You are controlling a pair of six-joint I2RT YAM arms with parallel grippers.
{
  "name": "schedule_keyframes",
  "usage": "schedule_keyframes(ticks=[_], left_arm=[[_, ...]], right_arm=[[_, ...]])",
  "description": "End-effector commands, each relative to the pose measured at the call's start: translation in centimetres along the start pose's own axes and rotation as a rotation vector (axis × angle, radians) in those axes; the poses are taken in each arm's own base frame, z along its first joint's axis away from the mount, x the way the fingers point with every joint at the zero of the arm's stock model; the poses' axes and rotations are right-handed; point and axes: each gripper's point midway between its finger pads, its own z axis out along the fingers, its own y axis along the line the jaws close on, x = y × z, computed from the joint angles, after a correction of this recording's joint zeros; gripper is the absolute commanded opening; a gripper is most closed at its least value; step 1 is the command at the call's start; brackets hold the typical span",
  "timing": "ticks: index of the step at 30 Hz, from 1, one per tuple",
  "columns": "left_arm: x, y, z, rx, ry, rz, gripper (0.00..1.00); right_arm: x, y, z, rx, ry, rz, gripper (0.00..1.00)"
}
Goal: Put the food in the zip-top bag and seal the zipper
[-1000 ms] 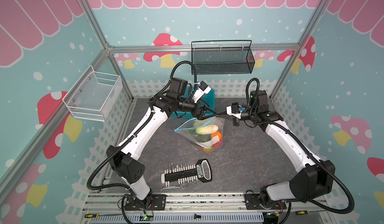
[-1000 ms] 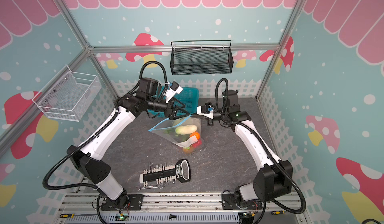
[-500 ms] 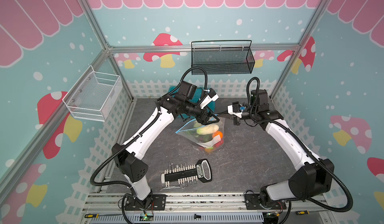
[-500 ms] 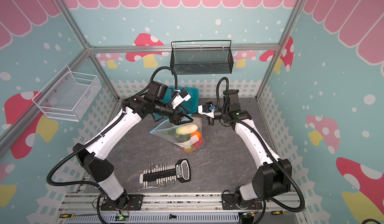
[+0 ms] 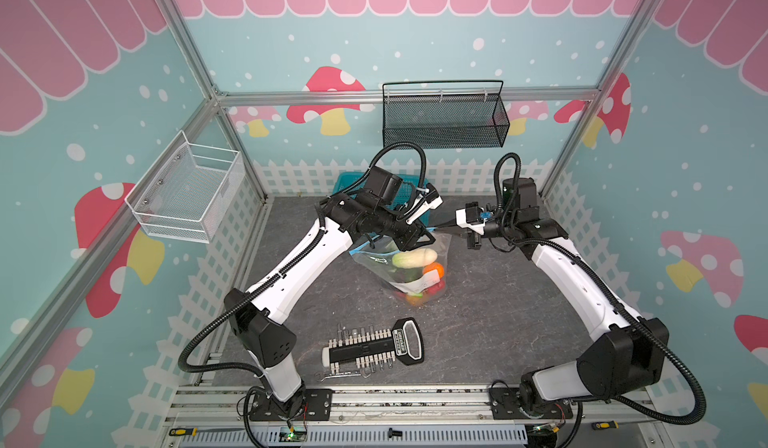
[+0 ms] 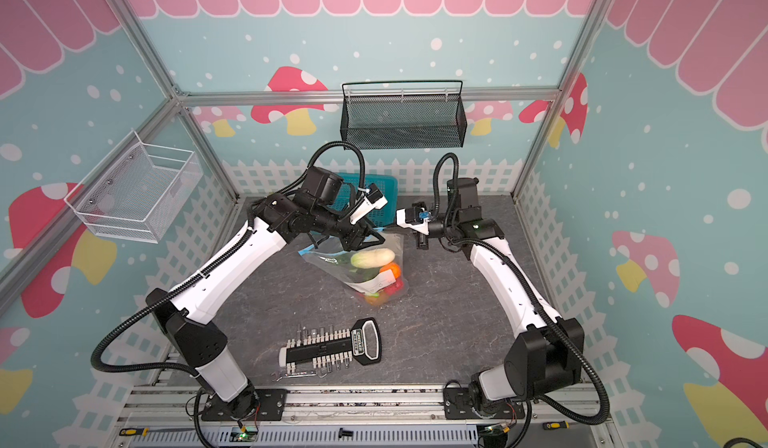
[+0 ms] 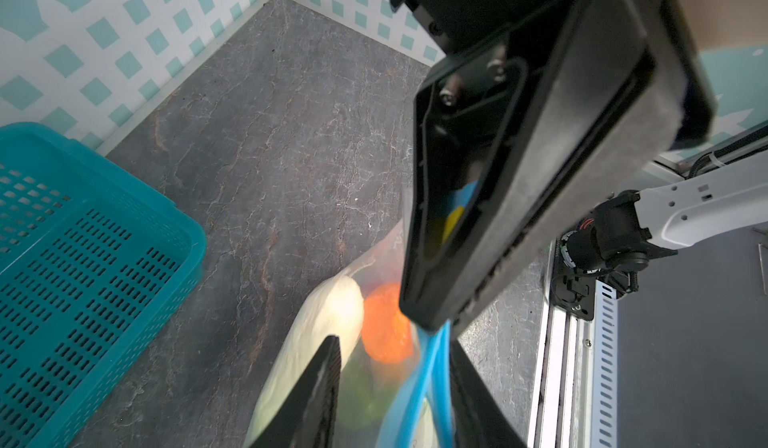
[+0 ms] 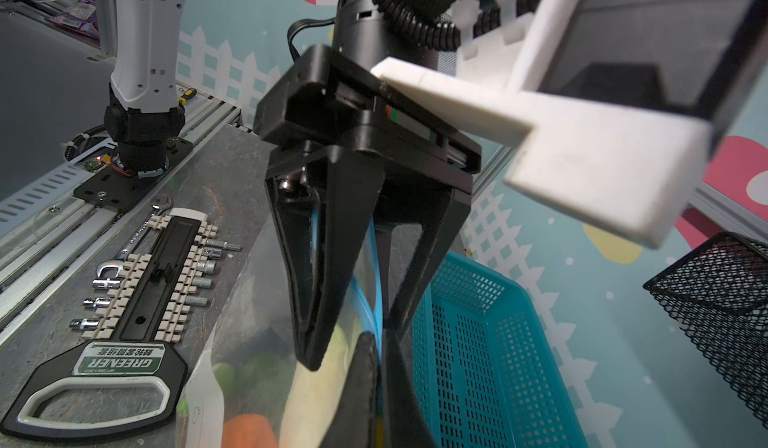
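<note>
Centre of both top views: the clear zip-top bag (image 5: 384, 271) of food (image 5: 413, 257) rested on the grey table (image 5: 478, 300), bottom corner toward the lower edge, mouth lifted toward the top. The blue zipper (image 5: 358, 252) ran lower left to upper right, and the right gripper (image 5: 441, 229) pinched its right end, fingers pressed together. The left gripper (image 5: 426, 238) straddled the zipper, fingers spread
</note>
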Motion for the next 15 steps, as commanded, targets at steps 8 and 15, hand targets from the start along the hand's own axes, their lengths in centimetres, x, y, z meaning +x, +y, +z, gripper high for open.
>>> schedule_keyframes(ticks=[8, 15], left_arm=[[-0.6, -1.4, -1.8, 0.016, -0.029, 0.037, 0.27], [-0.5, -1.5, -0.9, 0.044, -0.024, 0.016, 0.22]], right_arm=[[-0.8, -0.3, -0.2, -0.007, -0.024, -0.024, 0.0], [-0.4, -0.3, -0.2, -0.002, -0.011, -0.004, 0.0]])
